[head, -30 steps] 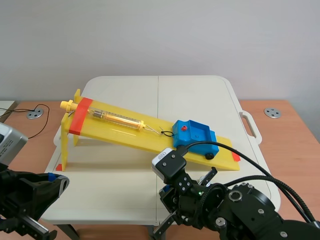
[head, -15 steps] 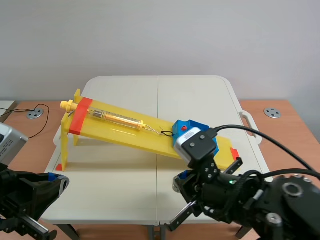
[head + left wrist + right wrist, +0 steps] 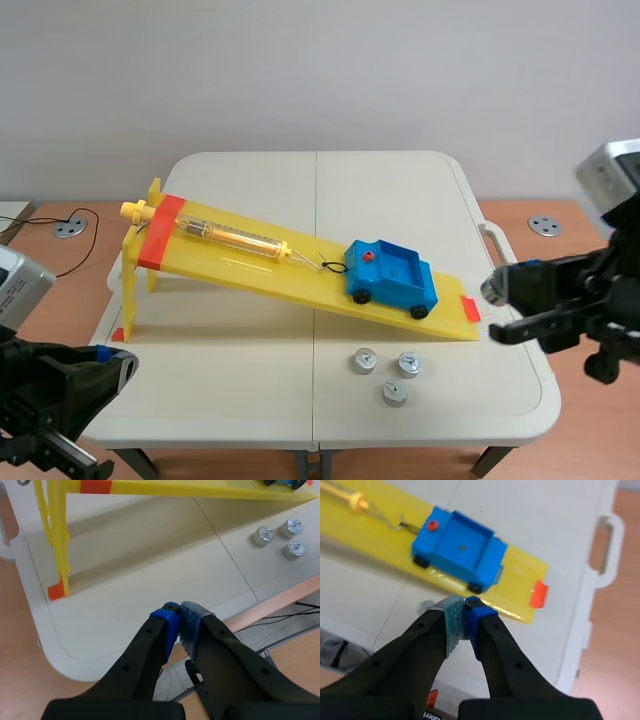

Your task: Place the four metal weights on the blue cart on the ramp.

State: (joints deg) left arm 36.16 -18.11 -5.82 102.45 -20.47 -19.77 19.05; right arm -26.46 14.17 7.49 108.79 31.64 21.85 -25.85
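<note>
A blue cart [image 3: 390, 275] with an empty tray stands low on the yellow ramp [image 3: 250, 265]; the right wrist view shows the cart [image 3: 460, 550] ahead of my right gripper [image 3: 465, 602], which is shut on nothing. In the scene view the right gripper [image 3: 495, 297] hovers off the ramp's lower right end. Three metal weights [image 3: 363, 361], [image 3: 409, 363], [image 3: 394, 393] stand on the table in front of the cart. My left gripper [image 3: 177, 609], shut and empty, hangs over the table's near left corner, far from the weights [image 3: 263, 535]. In the scene view the left gripper [image 3: 108, 362] sits low.
A yellow spring scale [image 3: 235, 237] lies on the ramp, hooked to the cart. The ramp's upright leg [image 3: 57, 545] stands at the table's left. A table handle [image 3: 500, 250] juts out at the right. Round metal discs [image 3: 545, 225], [image 3: 70, 228] lie on the wooden desk.
My right arm has swung from over the table's front middle out to the right and higher, uncovering three weights. The cart, ramp and left arm have not moved.
</note>
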